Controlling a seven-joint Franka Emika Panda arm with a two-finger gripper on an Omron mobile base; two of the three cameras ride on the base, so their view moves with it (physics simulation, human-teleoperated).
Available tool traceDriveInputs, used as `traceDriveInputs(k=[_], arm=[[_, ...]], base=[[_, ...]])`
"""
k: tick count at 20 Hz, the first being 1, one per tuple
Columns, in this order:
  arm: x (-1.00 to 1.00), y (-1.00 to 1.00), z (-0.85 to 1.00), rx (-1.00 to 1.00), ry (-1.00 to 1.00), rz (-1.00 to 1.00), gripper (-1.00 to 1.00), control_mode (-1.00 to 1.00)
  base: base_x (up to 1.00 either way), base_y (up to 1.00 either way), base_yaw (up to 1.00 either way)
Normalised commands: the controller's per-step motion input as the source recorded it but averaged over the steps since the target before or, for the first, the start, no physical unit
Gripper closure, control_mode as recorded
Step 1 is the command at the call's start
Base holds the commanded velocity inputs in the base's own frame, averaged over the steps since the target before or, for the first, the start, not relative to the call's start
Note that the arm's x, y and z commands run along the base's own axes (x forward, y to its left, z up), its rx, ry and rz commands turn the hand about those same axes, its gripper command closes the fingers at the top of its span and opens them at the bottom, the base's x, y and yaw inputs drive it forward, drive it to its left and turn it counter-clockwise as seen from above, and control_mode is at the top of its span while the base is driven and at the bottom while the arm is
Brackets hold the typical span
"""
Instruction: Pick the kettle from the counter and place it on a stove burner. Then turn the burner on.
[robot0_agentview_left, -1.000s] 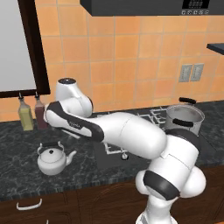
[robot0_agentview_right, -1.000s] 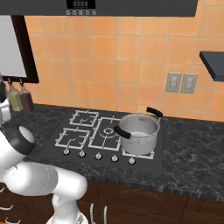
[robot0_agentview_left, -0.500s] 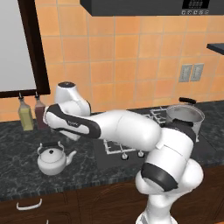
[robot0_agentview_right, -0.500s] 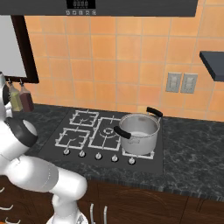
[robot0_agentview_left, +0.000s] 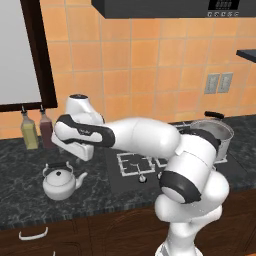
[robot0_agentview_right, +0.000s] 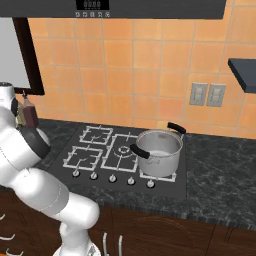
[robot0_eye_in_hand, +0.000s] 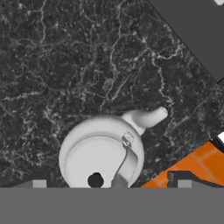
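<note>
The kettle (robot0_agentview_left: 59, 182) stands upright near the tabletop's (robot0_agentview_left: 20, 200) front edge, spout toward the cooktop (robot0_agentview_right: 125, 156); jaws apart above it.

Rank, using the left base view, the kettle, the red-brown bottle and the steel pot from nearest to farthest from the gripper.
1. kettle, just below the gripper, on the counter.
2. red-brown bottle, behind, by the wall.
3. steel pot, far right on the cooktop.
</note>
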Motion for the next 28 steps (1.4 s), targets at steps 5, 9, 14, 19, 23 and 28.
traceDriveInputs(k=[5,9,14,19,23,28], arm=[[-0.24,0.13,0.01,0.0,0.0,-0.12,-1.0,-1.0],[-0.17,0.05,0.0,-0.05,0.0,-0.13,-1.0,-1.0],[0.0,0.0,-0.05,0.0,0.0,-0.1,-1.0,-1.0],[0.01,0.0,-0.25,0.0,0.01,-0.08,-1.0,-1.0],[0.0,0.0,-0.1,-0.01,0.06,-0.07,-1.0,-1.0],[0.0,0.02,-0.16,-0.02,0.05,-0.07,-1.0,-1.0]], base=[[0.0,0.0,0.0],[0.0,0.0,0.0],[0.0,0.0,0.0],[0.0,0.0,0.0],[0.0,0.0,0.0],[0.0,0.0,0.0]])
